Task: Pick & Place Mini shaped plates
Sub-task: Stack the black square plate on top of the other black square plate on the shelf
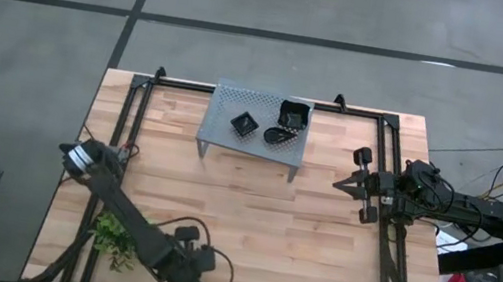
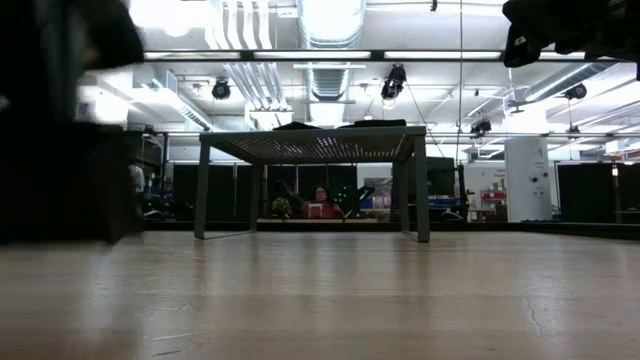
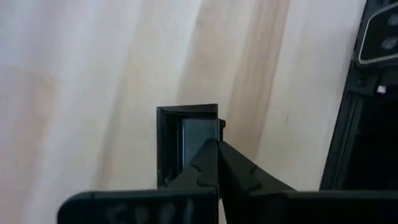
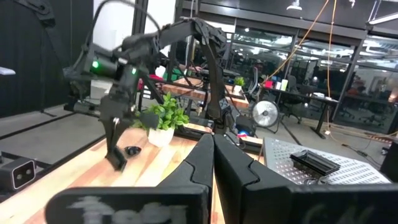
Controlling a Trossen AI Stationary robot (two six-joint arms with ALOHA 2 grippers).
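The left tool is clenching on a square plate's rim just ahead; it is already lifted off the worktop.

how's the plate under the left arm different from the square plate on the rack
The plate at the left tool is held above the bare table near its front edge; the square plate sits up on the grey rack at the far edge. The shut left tool is at the first's rim; no tool is near the second. Both are small, black and square-cornered.

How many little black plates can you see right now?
5: three on the rack, a square one, a teardrop, a larger one; one square plate at the left tool; one on the table by the plant. Others may be hidden.
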